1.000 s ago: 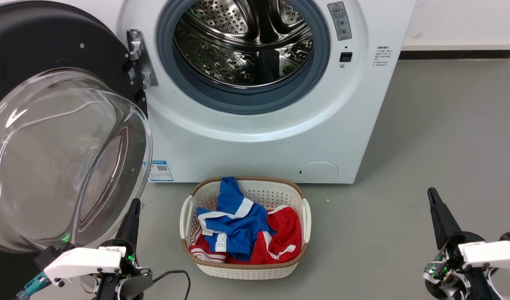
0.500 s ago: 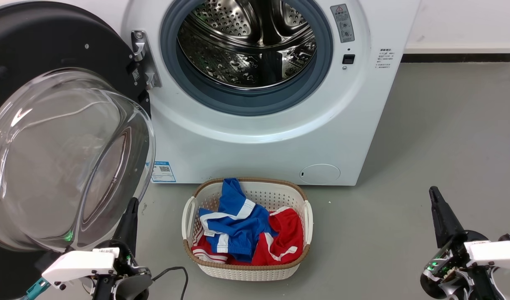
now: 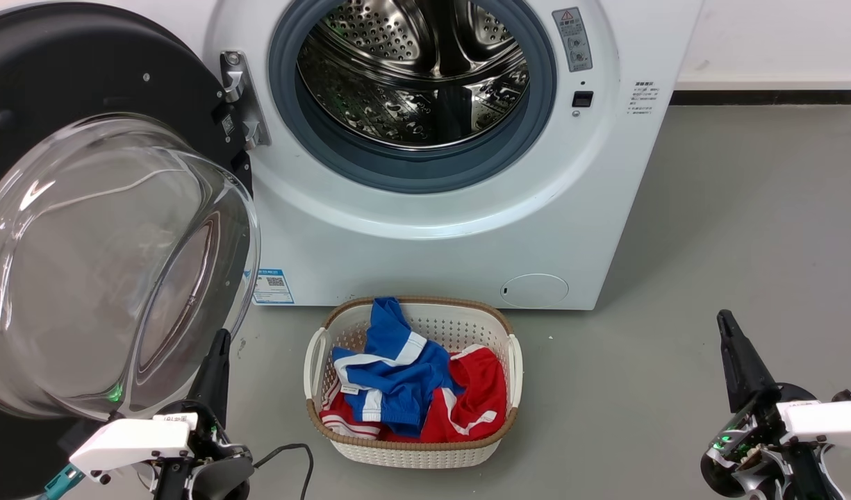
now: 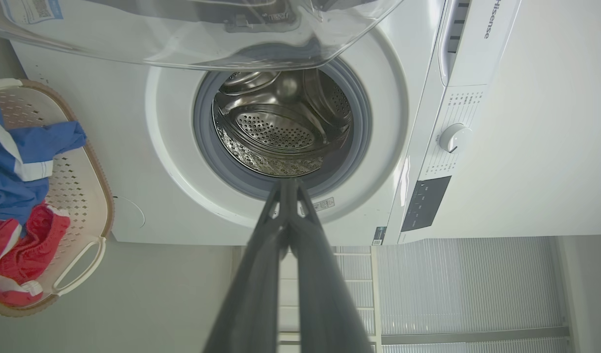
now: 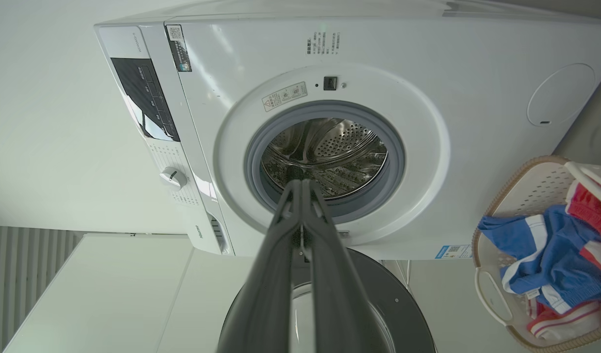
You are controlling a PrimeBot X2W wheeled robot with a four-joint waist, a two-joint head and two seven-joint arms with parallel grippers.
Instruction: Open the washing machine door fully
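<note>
The left gripper [image 3: 220, 340] and right gripper [image 3: 725, 321] sit low, fingers pressed together, empty. The washing machine door [image 3: 112, 243] stands swung wide at the left of the washing machine [image 3: 432, 236], drum mouth [image 3: 418, 69] fully exposed. The opening looks essentially done.

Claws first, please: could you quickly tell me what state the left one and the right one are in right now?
Left claw: closed, holding nothing.
Right claw: closed, holding nothing.

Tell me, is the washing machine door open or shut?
Open. The washing machine door is swung wide to the left on its hinge, and the steel drum is exposed.
</note>
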